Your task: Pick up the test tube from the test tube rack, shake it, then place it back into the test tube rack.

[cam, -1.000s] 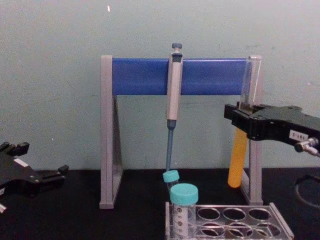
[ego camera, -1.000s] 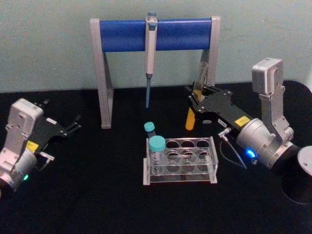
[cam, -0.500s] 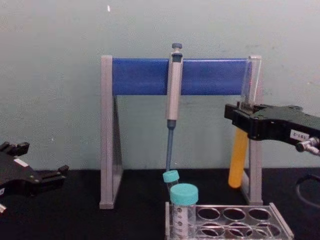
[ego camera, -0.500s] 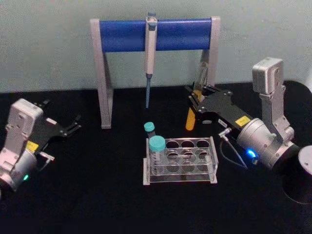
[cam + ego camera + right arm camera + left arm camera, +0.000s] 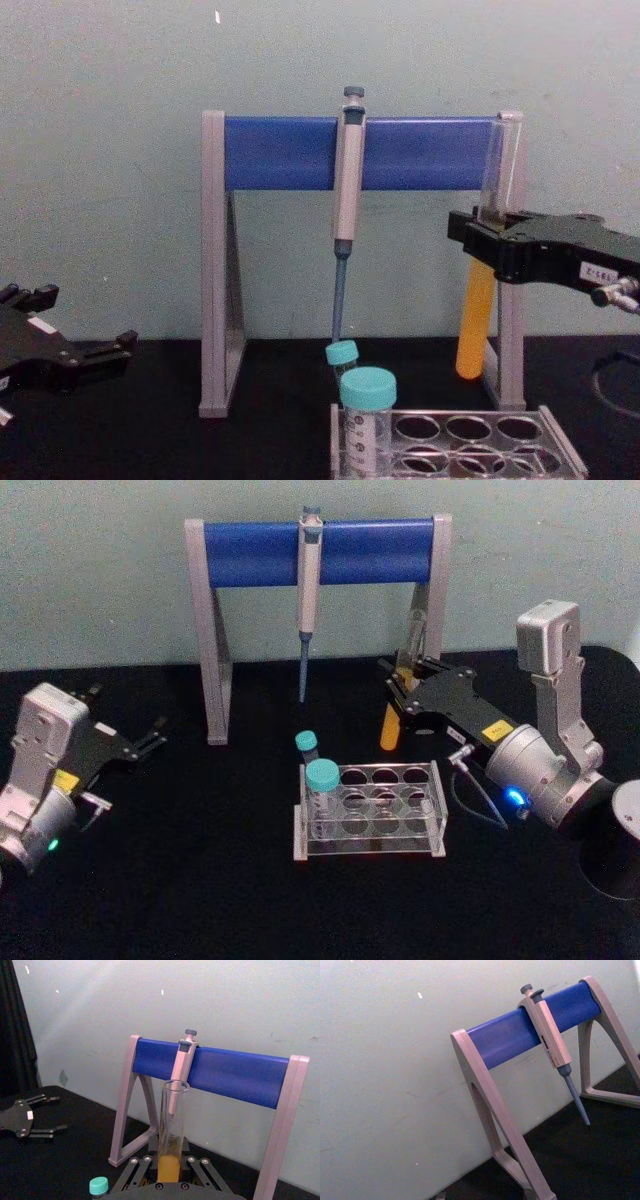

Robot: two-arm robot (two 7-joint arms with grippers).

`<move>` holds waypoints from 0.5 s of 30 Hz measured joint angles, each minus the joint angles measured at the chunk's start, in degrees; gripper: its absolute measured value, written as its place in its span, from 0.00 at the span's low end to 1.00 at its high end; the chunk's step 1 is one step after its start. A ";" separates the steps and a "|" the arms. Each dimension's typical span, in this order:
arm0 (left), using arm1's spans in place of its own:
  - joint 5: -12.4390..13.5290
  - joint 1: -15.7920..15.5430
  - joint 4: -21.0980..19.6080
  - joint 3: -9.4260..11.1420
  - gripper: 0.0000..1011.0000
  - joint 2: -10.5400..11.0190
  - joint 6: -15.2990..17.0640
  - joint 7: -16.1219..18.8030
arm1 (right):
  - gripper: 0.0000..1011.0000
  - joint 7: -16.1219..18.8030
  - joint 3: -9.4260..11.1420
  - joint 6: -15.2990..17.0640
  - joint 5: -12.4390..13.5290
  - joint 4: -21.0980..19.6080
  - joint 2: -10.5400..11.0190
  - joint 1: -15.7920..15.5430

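Over black tabletop (image 5: 200, 880), pinching the test tube (image 5: 390, 725) upright in the right gripper (image 5: 404, 685), holding it still, next needing lowering into a free hole (image 5: 415, 774) of the rack (image 5: 370, 787) below, nearer the robot, leaving the left gripper (image 5: 128, 715) spread, idle, well apart.
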 joint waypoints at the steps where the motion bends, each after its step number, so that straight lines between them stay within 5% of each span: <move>1: 0.00 0.00 0.00 0.00 0.99 0.00 0.00 0.00 | 0.23 0.00 0.00 0.00 0.00 0.00 0.00 0.00; 15: 0.00 0.00 0.00 0.00 0.99 0.00 0.00 0.00 | 0.23 2.64 -0.31 -0.32 0.91 -1.77 2.40 -1.24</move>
